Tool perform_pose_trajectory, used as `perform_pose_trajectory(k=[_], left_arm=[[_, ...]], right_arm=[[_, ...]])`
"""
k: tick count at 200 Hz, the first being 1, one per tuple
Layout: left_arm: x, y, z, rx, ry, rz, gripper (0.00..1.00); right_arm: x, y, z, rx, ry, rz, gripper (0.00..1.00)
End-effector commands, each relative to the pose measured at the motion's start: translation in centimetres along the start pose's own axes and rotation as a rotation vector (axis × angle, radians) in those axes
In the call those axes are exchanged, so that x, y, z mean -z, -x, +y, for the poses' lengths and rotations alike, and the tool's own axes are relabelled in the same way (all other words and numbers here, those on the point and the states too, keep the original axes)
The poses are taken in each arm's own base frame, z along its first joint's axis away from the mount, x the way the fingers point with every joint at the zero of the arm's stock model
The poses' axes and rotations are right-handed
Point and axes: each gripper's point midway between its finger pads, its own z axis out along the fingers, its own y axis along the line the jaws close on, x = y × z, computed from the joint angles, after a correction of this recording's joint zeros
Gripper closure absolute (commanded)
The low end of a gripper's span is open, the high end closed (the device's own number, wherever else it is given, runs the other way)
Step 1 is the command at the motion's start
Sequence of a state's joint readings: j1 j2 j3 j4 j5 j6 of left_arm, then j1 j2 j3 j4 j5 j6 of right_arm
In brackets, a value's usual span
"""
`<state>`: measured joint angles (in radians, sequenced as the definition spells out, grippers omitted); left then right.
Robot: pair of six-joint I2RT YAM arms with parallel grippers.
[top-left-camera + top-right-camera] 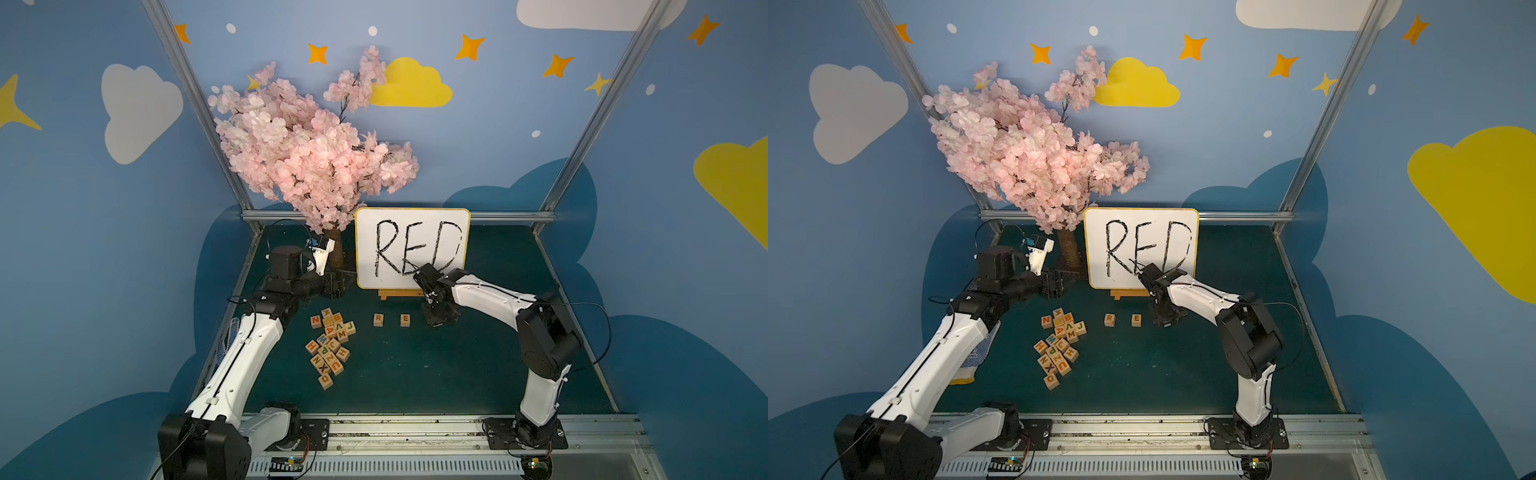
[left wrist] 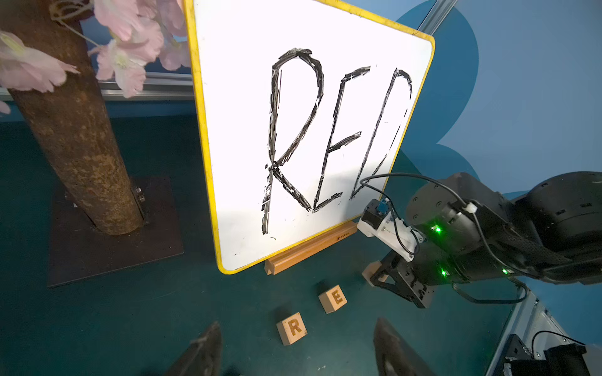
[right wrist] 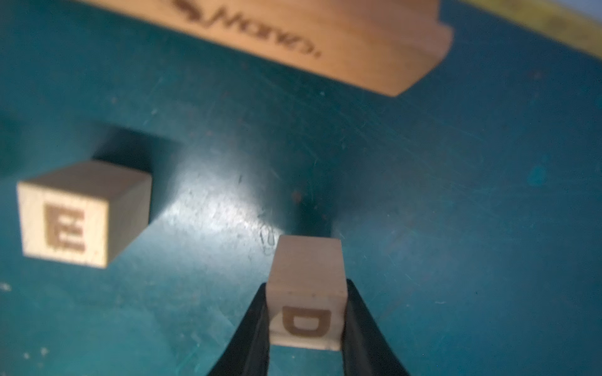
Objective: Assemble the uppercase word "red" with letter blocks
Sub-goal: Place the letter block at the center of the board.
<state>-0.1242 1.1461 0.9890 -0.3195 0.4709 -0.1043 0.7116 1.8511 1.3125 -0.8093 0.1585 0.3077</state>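
Nearest looms the left arm (image 1: 245, 365), its left hand (image 1: 340, 284) open, empty. R block (image 1: 378, 319) and E block (image 1: 405, 319) stand on the bench (image 1: 415, 374); the right hand (image 3: 306, 312) grips the D block (image 3: 308, 286) beside them. Released crooked, D may tip or sit off-line.

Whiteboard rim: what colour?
Yellow. The whiteboard rim shows best in the left wrist view.
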Motion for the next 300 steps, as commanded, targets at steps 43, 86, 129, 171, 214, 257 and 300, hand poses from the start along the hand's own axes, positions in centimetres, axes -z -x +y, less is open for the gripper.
perform_pose_trajectory(k=[43, 86, 129, 171, 214, 257, 300], left_arm=[[0.0, -0.1, 0.3, -0.005, 0.007, -0.006, 0.28], [0.0, -0.2, 0.4, -0.002, 0.011, -0.002, 0.28], [-0.1, -0.3, 0.5, -0.001, 0.014, 0.000, 0.28], [-0.1, -0.2, 0.5, -0.003, 0.016, 0.000, 0.28], [0.1, -0.1, 0.4, -0.008, 0.014, -0.005, 0.28], [0.4, 0.1, 0.2, -0.016, 0.016, -0.013, 0.28], [0.5, 0.1, 0.1, -0.018, 0.012, -0.016, 0.28]], right_arm=[[0.2, 0.5, 1.0, 0.286, 0.064, -0.045, 0.78], [-1.2, 0.4, 1.3, 0.316, 0.094, -0.046, 0.77], [-2.3, 0.0, 1.6, 0.317, 0.116, -0.034, 0.72], [-2.6, 0.1, 1.5, 0.324, 0.109, -0.030, 0.64], [-2.0, 0.5, 1.1, 0.324, 0.088, -0.031, 0.59], [-0.3, 0.7, 1.0, 0.331, 0.091, -0.062, 0.47], [2.0, 0.9, 0.3, 0.304, 0.061, -0.107, 0.40]])
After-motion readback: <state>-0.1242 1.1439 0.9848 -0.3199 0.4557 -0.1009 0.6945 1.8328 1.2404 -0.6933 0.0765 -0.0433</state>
